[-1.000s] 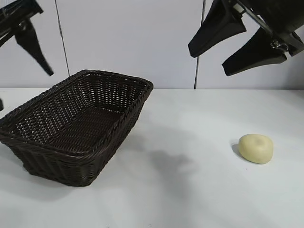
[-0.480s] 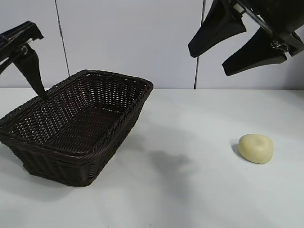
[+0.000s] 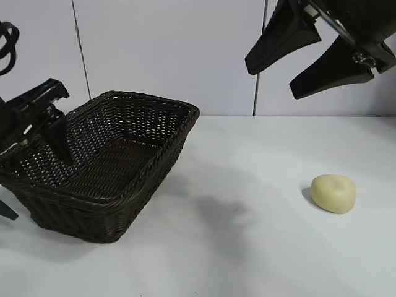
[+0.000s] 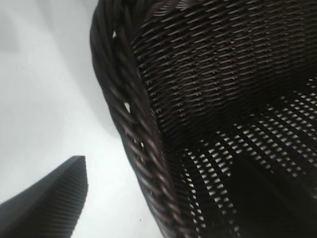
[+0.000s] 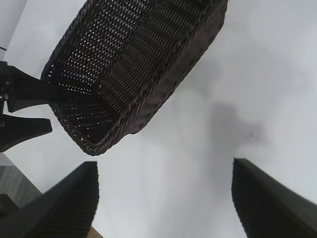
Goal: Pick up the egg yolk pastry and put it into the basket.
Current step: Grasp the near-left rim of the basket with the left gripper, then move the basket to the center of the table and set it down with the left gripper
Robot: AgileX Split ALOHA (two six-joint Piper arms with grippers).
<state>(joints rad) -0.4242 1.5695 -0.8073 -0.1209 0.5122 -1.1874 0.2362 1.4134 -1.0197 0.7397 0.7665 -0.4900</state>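
The egg yolk pastry (image 3: 333,193), a pale yellow lump, lies alone on the white table at the right. The dark wicker basket (image 3: 185,124) stands at the left. My left gripper (image 3: 37,184) is open and straddles the basket's left rim (image 4: 133,124): one finger (image 4: 54,198) is outside over the table, and the other shows as a dark shape (image 4: 270,198) inside. Nothing is held. My right gripper (image 3: 270,80) hangs high at the upper right, open and empty (image 5: 166,168), well above and behind the pastry. The wrist views do not show the pastry.
White tabletop (image 3: 235,247) lies between the basket and the pastry. A pale wall with vertical seams (image 3: 257,93) closes the back. The right wrist view looks down on the basket (image 5: 163,94) and the left gripper (image 5: 25,111) at its end.
The left gripper has come down from the upper left to the basket's left rim, with one finger now inside it. The right gripper, basket and pastry have not moved.
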